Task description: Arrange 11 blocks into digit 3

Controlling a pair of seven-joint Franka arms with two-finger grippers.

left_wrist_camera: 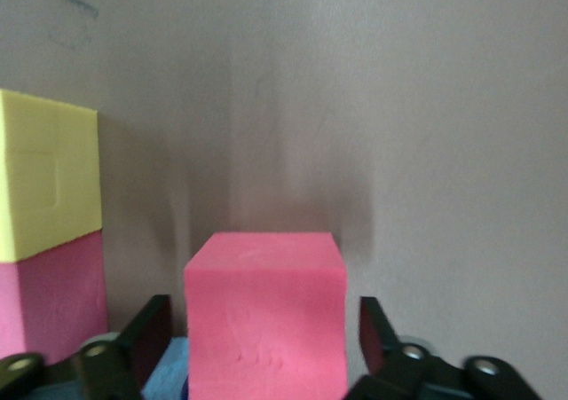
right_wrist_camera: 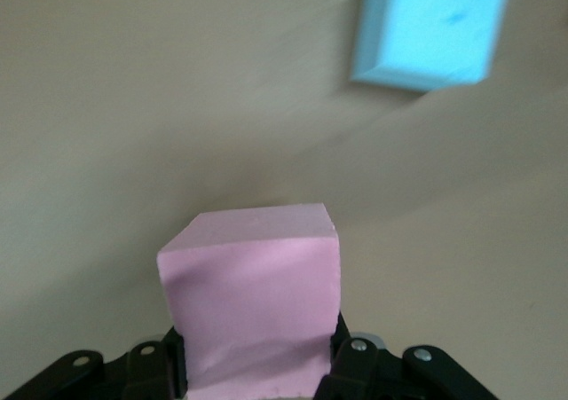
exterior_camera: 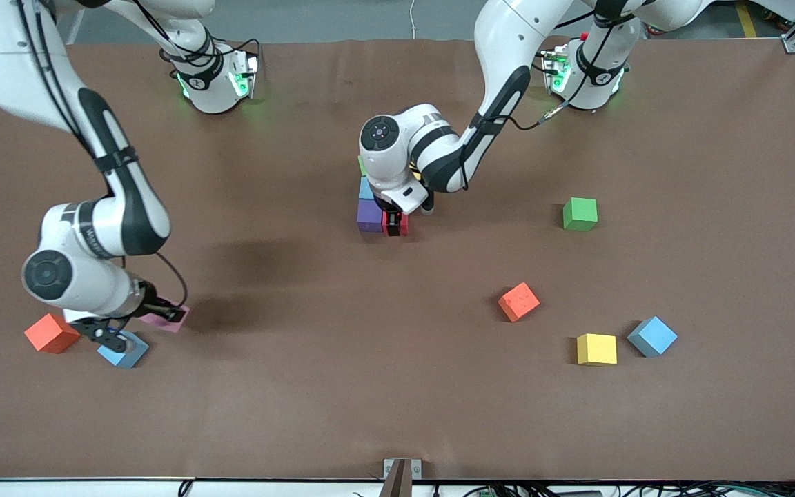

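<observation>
The started figure stands mid-table: a green block (exterior_camera: 361, 166), a light blue block (exterior_camera: 366, 188) and a purple block (exterior_camera: 369, 215) in a column, with a red block (exterior_camera: 397, 223) beside the purple one. My left gripper (exterior_camera: 394, 224) is open around the red block (left_wrist_camera: 264, 320), a gap on each side. A yellow block (left_wrist_camera: 44, 178) and a pink-red block (left_wrist_camera: 49, 302) show beside it. My right gripper (exterior_camera: 166, 316) is shut on a pink block (right_wrist_camera: 253, 302) low over the table at the right arm's end.
An orange block (exterior_camera: 51, 333) and a light blue block (exterior_camera: 123, 350) lie close to the right gripper. Toward the left arm's end lie a green block (exterior_camera: 580, 213), an orange block (exterior_camera: 518, 301), a yellow block (exterior_camera: 596, 349) and a light blue block (exterior_camera: 652, 336).
</observation>
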